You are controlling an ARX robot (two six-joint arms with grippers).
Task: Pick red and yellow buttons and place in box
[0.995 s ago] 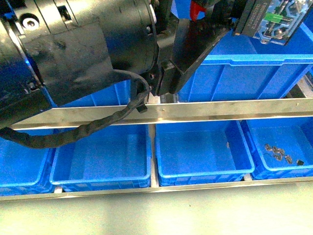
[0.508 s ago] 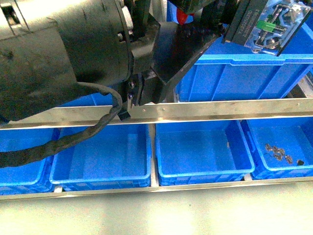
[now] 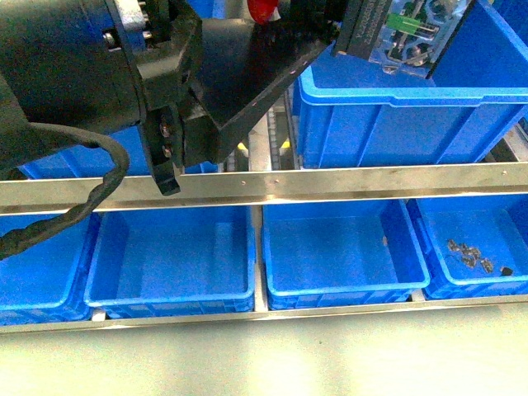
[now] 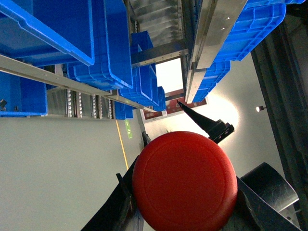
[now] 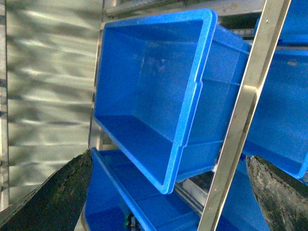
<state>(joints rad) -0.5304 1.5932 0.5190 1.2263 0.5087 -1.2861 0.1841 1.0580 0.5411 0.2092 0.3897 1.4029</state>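
My left gripper (image 4: 185,185) is shut on a red button (image 4: 185,180), whose round cap fills the space between the black fingers in the left wrist view. From the front, that red button (image 3: 264,8) sits at the picture's top edge, in the left gripper (image 3: 268,12) at the end of the big black arm. It is up and to the left of the box (image 3: 412,124), a deep blue crate on the upper shelf. The right gripper (image 5: 168,202) is open, with its dark fingers spread wide in front of the box (image 5: 144,96), whose inside looks empty. A small yellow patch (image 3: 242,148) shows behind the rail; I cannot tell what it is.
A steel rail (image 3: 346,183) crosses in front of the shelves. Below it stands a row of shallow blue bins (image 3: 342,285). The rightmost bin holds small dark parts (image 3: 470,256). A tiny green-capped item (image 5: 129,221) lies in a lower bin in the right wrist view.
The left arm has swung left and upward with the red button. More of the deep crate on the upper right now shows.
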